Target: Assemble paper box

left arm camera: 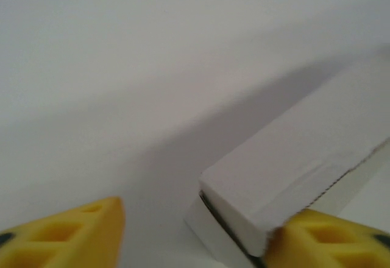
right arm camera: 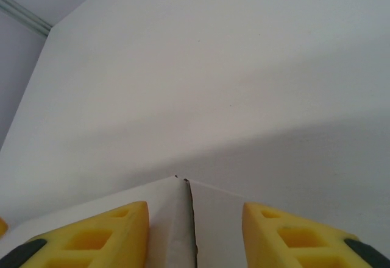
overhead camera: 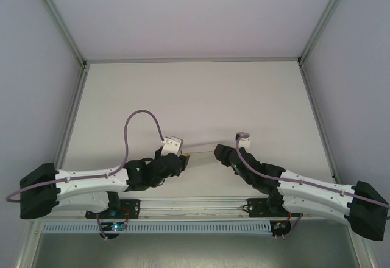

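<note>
The paper box [overhead camera: 200, 153], a small white card box, sits between both grippers near the table's front middle. In the left wrist view one end of the box [left arm camera: 286, 164] reaches in from the right, a dark slit showing under its top panel. The left gripper [left arm camera: 204, 214] stands open. Its right yellow finger [left arm camera: 329, 237] touches the box end, and its left finger [left arm camera: 73, 231] is well clear. In the right wrist view a box corner [right arm camera: 213, 219] with a dark seam lies between the yellow fingers of the right gripper [right arm camera: 195, 219], whose jaws stand apart on either side of the seam.
The white table [overhead camera: 195, 97] stretches back to white enclosure walls with metal corner posts [overhead camera: 61, 18]. A metal rail [overhead camera: 195, 206] runs along the near edge by the arm bases. Purple cables loop above each wrist [overhead camera: 137, 119].
</note>
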Controlling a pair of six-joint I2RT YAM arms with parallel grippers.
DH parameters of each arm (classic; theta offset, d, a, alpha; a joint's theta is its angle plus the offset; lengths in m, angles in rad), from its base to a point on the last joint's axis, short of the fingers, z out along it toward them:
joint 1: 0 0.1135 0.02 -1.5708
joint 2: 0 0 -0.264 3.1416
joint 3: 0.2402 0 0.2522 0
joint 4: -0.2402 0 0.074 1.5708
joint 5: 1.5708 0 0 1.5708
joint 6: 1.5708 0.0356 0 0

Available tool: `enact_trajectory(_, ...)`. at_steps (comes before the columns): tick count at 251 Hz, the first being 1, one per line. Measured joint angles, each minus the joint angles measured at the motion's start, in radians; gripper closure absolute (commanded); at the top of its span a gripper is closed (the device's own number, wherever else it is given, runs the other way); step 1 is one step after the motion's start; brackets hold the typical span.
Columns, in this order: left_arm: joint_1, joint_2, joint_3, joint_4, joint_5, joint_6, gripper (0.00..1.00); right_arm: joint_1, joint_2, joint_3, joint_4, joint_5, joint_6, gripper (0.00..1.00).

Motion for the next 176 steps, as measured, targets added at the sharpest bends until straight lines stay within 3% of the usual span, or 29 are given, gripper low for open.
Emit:
enact_trajectory(10, -0.001, -0.027, 0.002, -0.038, 0.03, 0.013, 0.06, 0.0, 0.003, 0.0, 0.003, -0.002, 0.007, 0.63)
enact_trajectory(22, -0.002, -0.054, 0.008, -0.078, 0.065, 0.015, 0.0, 0.0, 0.009, 0.0, 0.009, -0.005, 0.018, 0.64)
enact_trajectory(66, -0.005, -0.151, 0.033, -0.16, 0.129, 0.014, 0.0, 0.0, 0.025, -0.005, 0.036, -0.019, 0.042, 0.65)
enact_trajectory(98, 0.015, -0.202, 0.033, -0.177, 0.16, -0.058, 0.0, 0.0, 0.027, -0.016, 0.058, -0.025, 0.048, 0.66)
enact_trajectory(152, 0.285, -0.141, 0.037, -0.158, 0.331, -0.184, 0.0, 0.0, 0.027, -0.024, 0.076, -0.03, 0.048, 0.68)
enact_trajectory(176, 0.329, -0.101, 0.037, -0.124, 0.399, -0.197, 0.0, 0.0, 0.027, -0.024, 0.076, -0.03, 0.048, 0.68)
